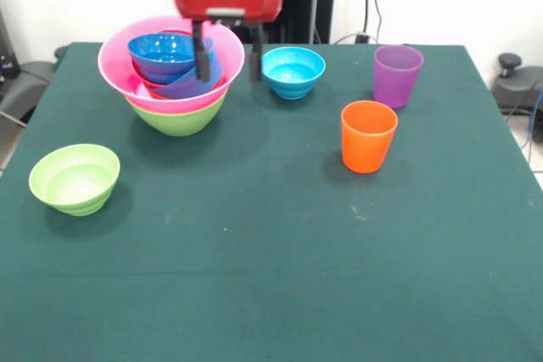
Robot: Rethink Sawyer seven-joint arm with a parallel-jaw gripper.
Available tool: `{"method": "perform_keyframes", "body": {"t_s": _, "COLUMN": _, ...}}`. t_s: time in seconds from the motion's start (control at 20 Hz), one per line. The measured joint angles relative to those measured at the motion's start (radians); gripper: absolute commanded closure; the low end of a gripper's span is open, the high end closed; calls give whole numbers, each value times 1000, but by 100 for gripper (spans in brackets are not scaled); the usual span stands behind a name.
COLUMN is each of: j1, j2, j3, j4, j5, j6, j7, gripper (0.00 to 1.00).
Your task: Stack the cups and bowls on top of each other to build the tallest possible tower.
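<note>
Two cups sit at the right of the frame: the purple cup (398, 75) near the upper right, the orange cup (368, 136) just below and left of it, both upright and apart. Upper left has the tower (172, 74), a big lime green bowl (176, 116) at the base, the huge pink bowl (119, 69) in it, and blue bowls (164, 52) nested inside, kinda tilted. The tool (228, 58) hangs open, one finger up above the pink bowl, the other outside its rim. A cyan bowl (293, 71) sits just right of the stack, and a small lime bowl (75, 179) is alone at the left on the green table (271, 277).
</note>
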Motion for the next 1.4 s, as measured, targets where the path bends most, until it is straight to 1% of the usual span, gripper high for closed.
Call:
{"method": "perform_keyframes", "body": {"t_s": 0.3, "j1": -40, "j2": 82, "j3": 36, "j4": -116, "j5": -1, "j6": 32, "j7": 0, "gripper": 0}}
{"method": "perform_keyframes", "body": {"t_s": 0.45, "j1": -54, "j2": 113, "j3": 54, "j4": -153, "j5": -1, "j6": 32, "j7": 0, "gripper": 0}}
{"method": "perform_keyframes", "body": {"t_s": 0.9, "j1": -104, "j2": 179, "j3": 107, "j4": -232, "j5": -1, "j6": 40, "j7": 0, "gripper": 0}}
{"method": "perform_keyframes", "body": {"t_s": 1.4, "j1": -201, "j2": 237, "j3": 163, "j4": -265, "j5": -9, "j6": 95, "j7": 0, "gripper": 0}}
